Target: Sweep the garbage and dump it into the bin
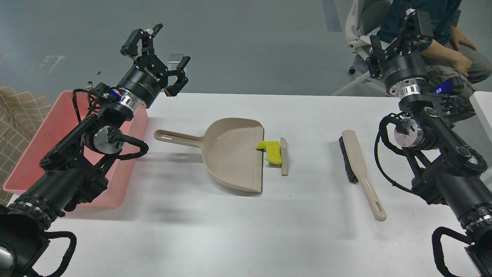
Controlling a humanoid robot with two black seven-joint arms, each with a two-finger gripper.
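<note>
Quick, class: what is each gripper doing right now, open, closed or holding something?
Left gripper: open, holding nothing.
Right gripper: open, holding nothing.

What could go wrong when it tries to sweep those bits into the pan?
1. The yellow sponge piece and the thin tan-edged slice lie right at the lip of the beige plastic dustpan; a brush stroke could push the unheld pan away.
2. The beige hand brush with black bristles lies flat, so the right tool might fumble its thin handle.
3. The left tool hovers by the pink plastic tub and could bump it.
</note>
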